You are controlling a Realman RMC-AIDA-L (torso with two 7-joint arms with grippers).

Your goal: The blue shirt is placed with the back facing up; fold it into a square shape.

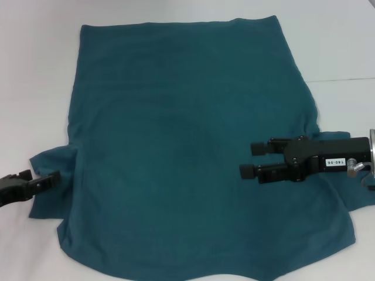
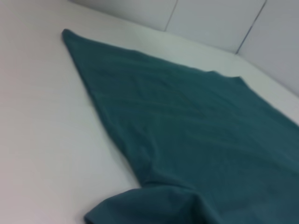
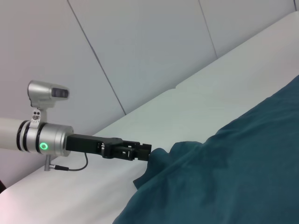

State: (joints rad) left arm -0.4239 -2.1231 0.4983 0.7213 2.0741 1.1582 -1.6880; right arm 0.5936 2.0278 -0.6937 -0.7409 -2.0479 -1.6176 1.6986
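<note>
A: Where's your shirt sitting?

B: The blue shirt [image 1: 181,152] lies spread flat on the white table [image 1: 35,88], plain side up, with its straight hem at the far end and its 2 short sleeves sticking out at the near sides. You can see a long side edge of it running across the table in the left wrist view [image 2: 187,140].

A: And your left gripper?

B: Your left gripper [image 1: 51,179] is low at the table's left side, its fingertips touching the edge of the left sleeve [image 1: 50,161]. The right wrist view shows it reaching that sleeve where the cloth bunches up [image 3: 145,153]. I cannot tell if it's clamped on the fabric or not.

A: The right one?

B: Your right gripper [image 1: 251,160] hangs above the shirt's right half, pointing toward the middle, its 2 fingers [image 1: 258,148] spread apart and holding nothing.
</note>
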